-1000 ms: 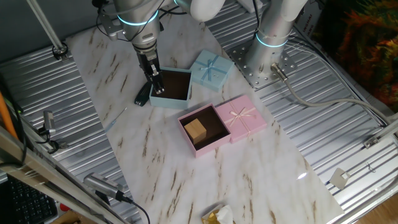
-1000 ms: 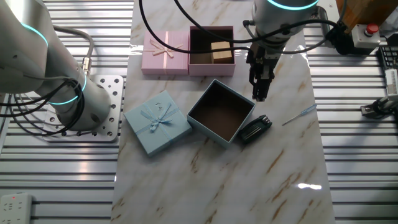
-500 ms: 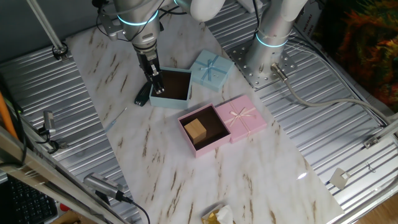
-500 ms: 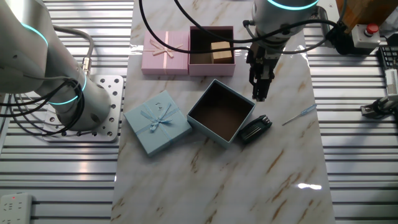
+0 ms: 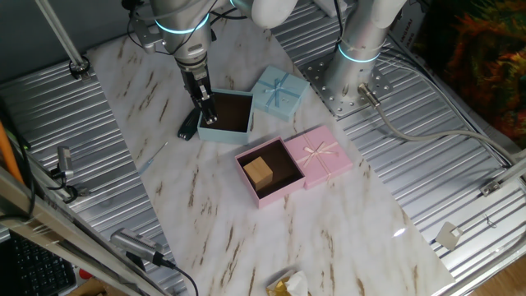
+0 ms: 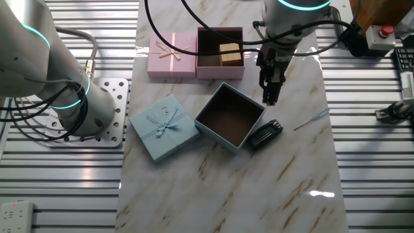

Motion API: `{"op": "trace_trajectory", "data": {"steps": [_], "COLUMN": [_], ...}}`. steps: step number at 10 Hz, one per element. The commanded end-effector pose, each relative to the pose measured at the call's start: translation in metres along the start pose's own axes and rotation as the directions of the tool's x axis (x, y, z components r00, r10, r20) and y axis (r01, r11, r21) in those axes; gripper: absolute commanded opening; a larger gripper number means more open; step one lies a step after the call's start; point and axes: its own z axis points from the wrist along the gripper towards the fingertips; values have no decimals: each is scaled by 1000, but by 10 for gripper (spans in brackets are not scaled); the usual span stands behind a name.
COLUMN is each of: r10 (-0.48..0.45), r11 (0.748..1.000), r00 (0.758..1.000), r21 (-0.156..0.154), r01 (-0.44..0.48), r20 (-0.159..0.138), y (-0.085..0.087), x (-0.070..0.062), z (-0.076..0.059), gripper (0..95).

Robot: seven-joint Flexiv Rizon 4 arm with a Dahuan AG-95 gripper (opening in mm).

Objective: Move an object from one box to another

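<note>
The object, a small tan cube [image 5: 258, 172] [image 6: 229, 54], lies inside the pink box [image 5: 279, 194] [image 6: 220, 72] on its dark brown floor. The light blue box [image 5: 222, 136] [image 6: 218, 136] stands beside it with nothing in it. My gripper [image 5: 205, 116] [image 6: 270, 98] points straight down by the blue box's rim, on the side where the flat black item lies. Its fingers are pressed together with nothing between them. It is well apart from the cube.
A flat black item [image 5: 189, 126] [image 6: 265, 133] lies against the blue box's outer wall. The blue lid [image 5: 278, 92] [image 6: 163, 127] and pink lid [image 5: 323, 156] [image 6: 172, 55], each with a bow, lie beside their boxes. A thin stick [image 6: 310, 119] lies nearby. A second arm's base [image 5: 353, 82] stands off the marble board.
</note>
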Motion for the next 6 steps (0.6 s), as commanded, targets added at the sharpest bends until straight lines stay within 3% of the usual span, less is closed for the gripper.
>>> {"op": "trace_trajectory", "data": {"steps": [1, 2, 6], "r10": [71, 83, 83], "r11": [997, 996, 997], "r00": [997, 996, 996], "r21": [25, -8, -2], "r01": [-72, -83, -83], "r20": [37, 34, 34], "y": [0, 0, 0], "x": [0, 0, 1], "z": [0, -1, -2], "gripper": [0, 0, 0]}}
